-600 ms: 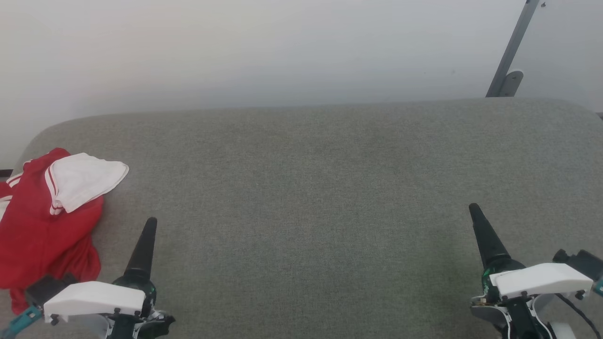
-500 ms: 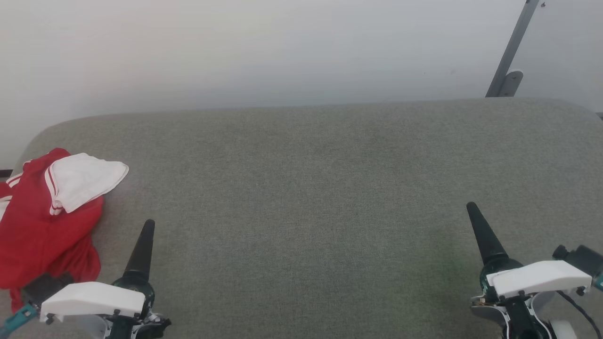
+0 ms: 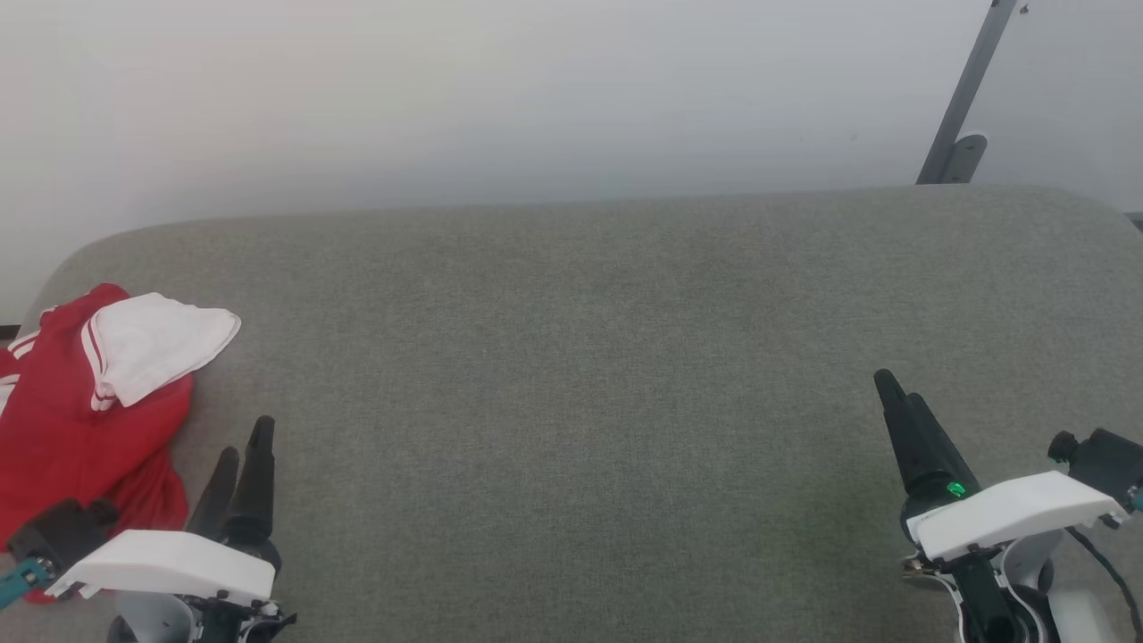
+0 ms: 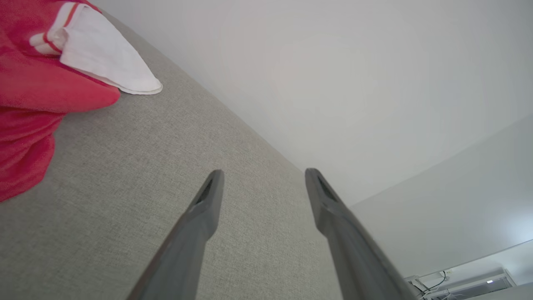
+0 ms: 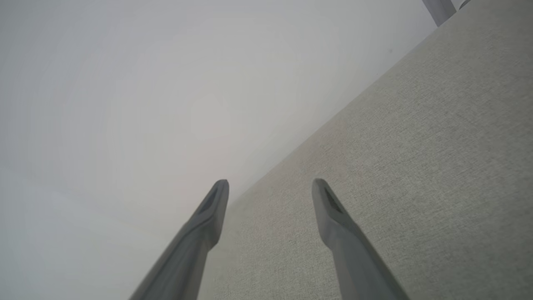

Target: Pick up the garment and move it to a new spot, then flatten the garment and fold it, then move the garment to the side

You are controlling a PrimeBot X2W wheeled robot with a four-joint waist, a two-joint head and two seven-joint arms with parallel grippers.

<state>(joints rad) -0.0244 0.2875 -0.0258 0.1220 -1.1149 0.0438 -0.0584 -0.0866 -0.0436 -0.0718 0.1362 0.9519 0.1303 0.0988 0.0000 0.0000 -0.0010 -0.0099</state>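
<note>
The garment (image 3: pixel 80 420) lies crumpled at the far left of the grey cushioned surface, red with a white sleeve (image 3: pixel 156 344) folded over its top. In the left wrist view the garment (image 4: pixel 37 91) sits at the upper left. My left gripper (image 3: pixel 246 442) hangs at the lower left, just right of the garment and apart from it, fingers open and empty; the left wrist view shows the same gap in the left gripper (image 4: pixel 262 179). At the lower right my right gripper (image 3: pixel 893 393) stands open over bare fabric, and the right gripper (image 5: pixel 270 187) holds nothing.
The grey fabric surface (image 3: pixel 580 357) spreads wide between the two grippers. A pale wall stands behind its far edge. A grey metal strut (image 3: pixel 964 98) leans against the wall at the upper right.
The left gripper has turned, so both its fingers now show. The right gripper has tilted slightly. The garment has not moved.
</note>
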